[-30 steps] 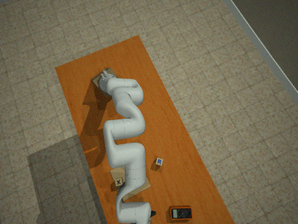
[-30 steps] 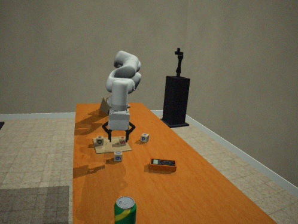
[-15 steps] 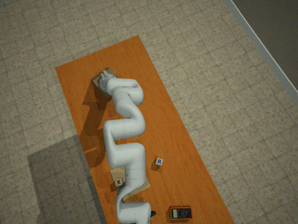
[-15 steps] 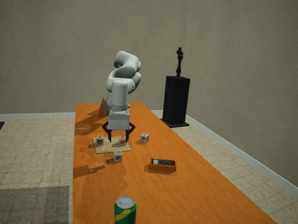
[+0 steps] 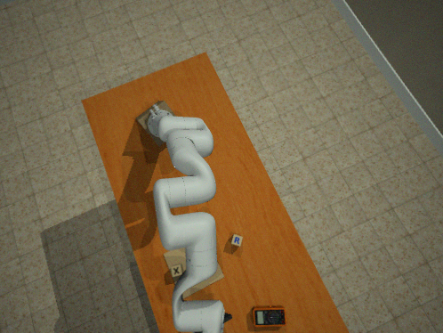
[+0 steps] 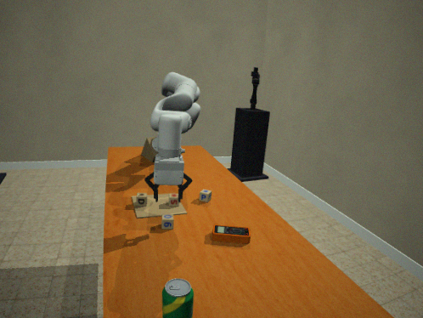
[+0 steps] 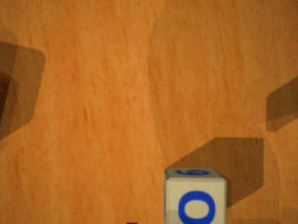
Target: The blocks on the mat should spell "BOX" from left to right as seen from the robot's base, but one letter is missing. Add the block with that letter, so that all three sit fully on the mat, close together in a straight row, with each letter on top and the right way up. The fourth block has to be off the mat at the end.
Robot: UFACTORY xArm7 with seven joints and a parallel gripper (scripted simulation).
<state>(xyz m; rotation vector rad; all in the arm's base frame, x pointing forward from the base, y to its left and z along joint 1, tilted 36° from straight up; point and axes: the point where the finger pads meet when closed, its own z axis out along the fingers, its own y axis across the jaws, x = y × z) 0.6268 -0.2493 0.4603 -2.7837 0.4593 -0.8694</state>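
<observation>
The end effector (image 6: 168, 198) is spread wide and holds nothing, above the table by the O block. The O block (image 6: 167, 221) sits off the mat on the table (image 6: 276, 272). Moving sideways here would not bump the blocks on the mat.

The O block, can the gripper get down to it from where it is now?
Probably yes. The gripper is open and empty, and the O block stands alone on the table just off the mat, with nothing close beside it.
</observation>
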